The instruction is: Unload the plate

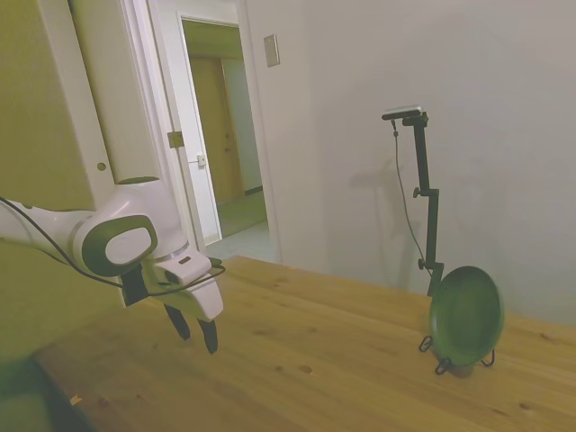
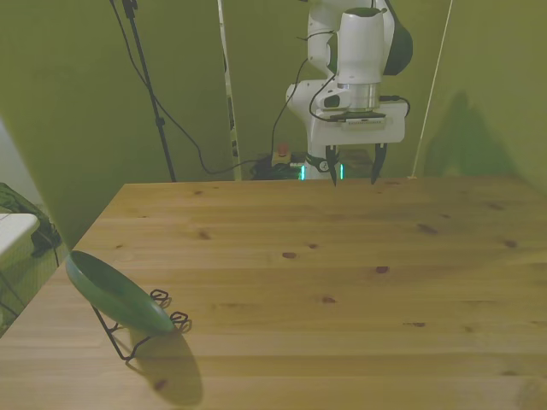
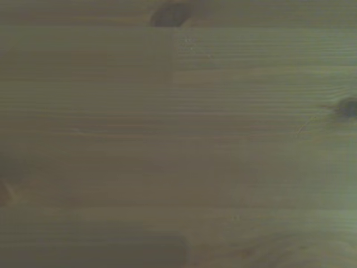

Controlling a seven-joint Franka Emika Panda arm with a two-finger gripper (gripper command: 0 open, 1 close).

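Plate (image 1: 466, 315) of dark green, round and shallow, stands tilted on its rim in a thin black wire stand (image 1: 443, 358), leaning back against the stand's upright wires; in the front view we find it near the surface's (image 2: 342, 256) corner at the front view's left, close to the near edge, its glossy face turned sideways to that camera and its shadow falling on the wood just beside it; in the side view its face shows nearly full-on, close to the surface's far end. Pincer (image 2: 352, 168) hangs well apart from the plate, above the edge of the surface nearest the robot's base; we see its two dark fingers (image 1: 209, 335) pointing down with a clear gap between them and nothing held, so it is released; the fingertips sit above the wood without touching it. In the wrist view we see only bare wood grain with a few dark knots (image 3: 170, 15), soft in focus. Beyond the surface, in the side view, we note a white wall and an open doorway (image 1: 220, 135).
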